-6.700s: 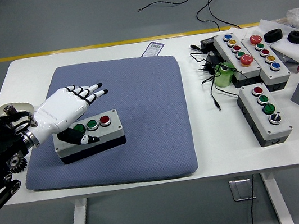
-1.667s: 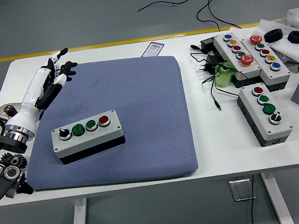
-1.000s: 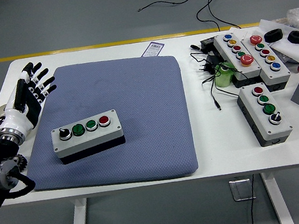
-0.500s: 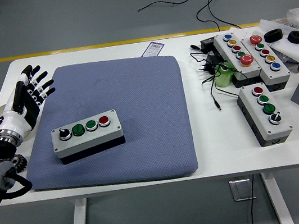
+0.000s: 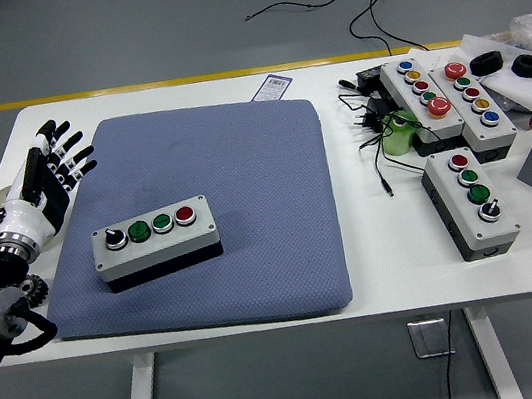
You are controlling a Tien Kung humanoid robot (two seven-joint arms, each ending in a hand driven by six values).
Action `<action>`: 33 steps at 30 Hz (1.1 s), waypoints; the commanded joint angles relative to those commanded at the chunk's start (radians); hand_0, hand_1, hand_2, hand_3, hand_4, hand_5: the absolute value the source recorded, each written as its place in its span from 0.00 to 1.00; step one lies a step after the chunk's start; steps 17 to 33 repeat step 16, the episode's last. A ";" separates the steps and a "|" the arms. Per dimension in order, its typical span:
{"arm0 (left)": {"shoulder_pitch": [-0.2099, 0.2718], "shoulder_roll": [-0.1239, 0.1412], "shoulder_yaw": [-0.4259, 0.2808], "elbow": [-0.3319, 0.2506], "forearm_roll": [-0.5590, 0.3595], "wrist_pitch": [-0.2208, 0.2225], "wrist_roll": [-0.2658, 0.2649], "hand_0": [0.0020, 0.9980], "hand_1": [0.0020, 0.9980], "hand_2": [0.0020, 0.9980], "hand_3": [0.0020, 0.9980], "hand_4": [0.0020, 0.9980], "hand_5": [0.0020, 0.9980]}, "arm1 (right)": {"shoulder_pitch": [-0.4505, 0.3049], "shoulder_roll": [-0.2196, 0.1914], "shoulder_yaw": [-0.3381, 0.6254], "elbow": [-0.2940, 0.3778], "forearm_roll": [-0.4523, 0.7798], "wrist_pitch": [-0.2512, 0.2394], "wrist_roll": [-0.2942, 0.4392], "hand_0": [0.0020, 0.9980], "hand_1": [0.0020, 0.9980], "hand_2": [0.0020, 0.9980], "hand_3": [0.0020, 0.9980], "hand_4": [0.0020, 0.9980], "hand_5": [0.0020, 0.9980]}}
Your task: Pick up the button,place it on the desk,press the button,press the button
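The button box [image 5: 156,241] lay on the blue mat [image 5: 240,163], long axis running left to right and slightly tilted, to the right of and nearer than the left hand [image 5: 41,186], whose fingers were spread, holding nothing.

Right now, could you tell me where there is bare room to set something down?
The blue mat is bare right of and behind the button box. So is the white table between the mat and the grey button box. The far right corner is crowded with boxes and cables.
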 joint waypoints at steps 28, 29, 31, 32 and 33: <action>-0.003 0.003 0.000 0.002 0.003 0.002 0.004 0.83 0.88 0.96 0.98 0.61 1.00 | 0.002 0.000 0.002 0.000 -0.003 0.000 0.000 0.54 0.64 0.69 0.61 0.28 0.12; -0.003 0.003 0.000 0.002 0.003 0.002 0.004 0.83 0.88 0.96 0.98 0.61 1.00 | 0.002 0.000 0.002 0.000 -0.003 0.000 0.000 0.54 0.64 0.69 0.61 0.28 0.12; -0.003 0.003 0.000 0.002 0.003 0.002 0.004 0.83 0.88 0.96 0.98 0.61 1.00 | 0.002 0.000 0.002 0.000 -0.003 0.000 0.000 0.54 0.64 0.69 0.61 0.28 0.12; -0.003 0.003 0.000 0.002 0.003 0.002 0.004 0.83 0.88 0.96 0.98 0.61 1.00 | 0.002 0.000 0.002 0.000 -0.003 0.000 0.000 0.54 0.64 0.69 0.61 0.28 0.12; -0.003 0.003 0.000 0.002 0.003 0.002 0.004 0.83 0.88 0.96 0.98 0.61 1.00 | 0.002 0.000 0.002 0.000 -0.003 0.000 0.000 0.54 0.64 0.69 0.61 0.28 0.12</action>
